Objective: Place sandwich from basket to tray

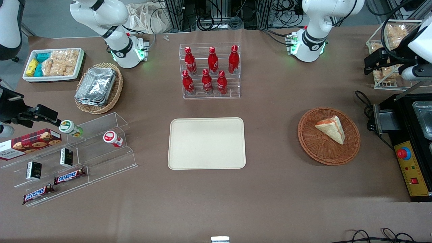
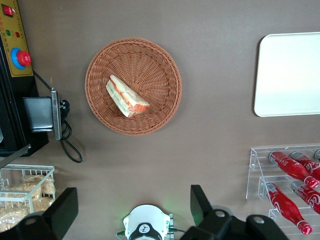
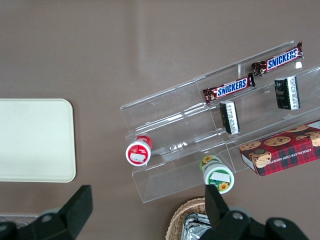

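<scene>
The sandwich (image 1: 332, 130) (image 2: 126, 96), a pale triangular wedge with red filling at its edge, lies in the round reddish-brown wicker basket (image 1: 310, 148) (image 2: 155, 60). The cream tray (image 1: 206, 143) (image 2: 290, 75) (image 3: 35, 140) lies flat and bare at the table's middle, a good way from the basket toward the parked arm's end. My gripper (image 1: 369, 65) (image 2: 132, 210) hangs high above the table at the working arm's end, farther from the front camera than the basket. Its fingers (image 2: 200, 205) stand wide open with nothing between them.
A clear rack of red cola bottles (image 1: 210, 71) (image 2: 287, 185) stands farther from the front camera than the tray. A black machine with a red button (image 1: 410, 148) and its cable (image 1: 366, 104) sit beside the basket. A wire basket of snacks (image 1: 391, 44) stands near the gripper.
</scene>
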`<state>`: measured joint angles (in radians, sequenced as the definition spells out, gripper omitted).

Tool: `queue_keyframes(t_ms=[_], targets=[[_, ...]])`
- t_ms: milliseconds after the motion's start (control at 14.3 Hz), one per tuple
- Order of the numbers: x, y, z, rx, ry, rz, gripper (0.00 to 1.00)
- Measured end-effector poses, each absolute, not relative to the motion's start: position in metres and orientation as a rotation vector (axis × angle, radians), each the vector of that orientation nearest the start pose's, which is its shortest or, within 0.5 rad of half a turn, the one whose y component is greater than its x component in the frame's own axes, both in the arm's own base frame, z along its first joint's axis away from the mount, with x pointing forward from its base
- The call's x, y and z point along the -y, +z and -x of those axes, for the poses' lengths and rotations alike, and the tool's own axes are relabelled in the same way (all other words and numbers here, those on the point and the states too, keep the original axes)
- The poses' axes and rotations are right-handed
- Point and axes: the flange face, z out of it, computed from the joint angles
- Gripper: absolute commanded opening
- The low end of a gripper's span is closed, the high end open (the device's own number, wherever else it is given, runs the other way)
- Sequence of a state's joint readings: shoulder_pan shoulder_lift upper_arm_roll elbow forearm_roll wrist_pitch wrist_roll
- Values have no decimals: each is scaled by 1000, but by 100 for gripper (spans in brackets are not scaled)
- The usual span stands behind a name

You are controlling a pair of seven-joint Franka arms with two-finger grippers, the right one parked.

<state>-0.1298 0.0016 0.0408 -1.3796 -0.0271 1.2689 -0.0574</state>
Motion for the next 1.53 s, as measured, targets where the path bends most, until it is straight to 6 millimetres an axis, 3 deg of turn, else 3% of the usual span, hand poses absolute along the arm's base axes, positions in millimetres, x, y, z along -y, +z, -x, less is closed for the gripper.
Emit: queue_keyframes(t_ms=[419, 558, 698, 837, 1047, 1326, 1535], targets=[[44, 681, -520, -38, 195, 3152, 100], [42, 667, -527, 17, 238, 3142, 100], [40, 641, -541, 156, 308, 3118, 100], [32, 601, -565, 333, 361, 3081, 100], [17, 523, -590, 482, 422, 3039, 100], [1, 414, -586, 611, 414, 3013, 100], [-9, 349, -573, 745, 385, 2980, 100]])
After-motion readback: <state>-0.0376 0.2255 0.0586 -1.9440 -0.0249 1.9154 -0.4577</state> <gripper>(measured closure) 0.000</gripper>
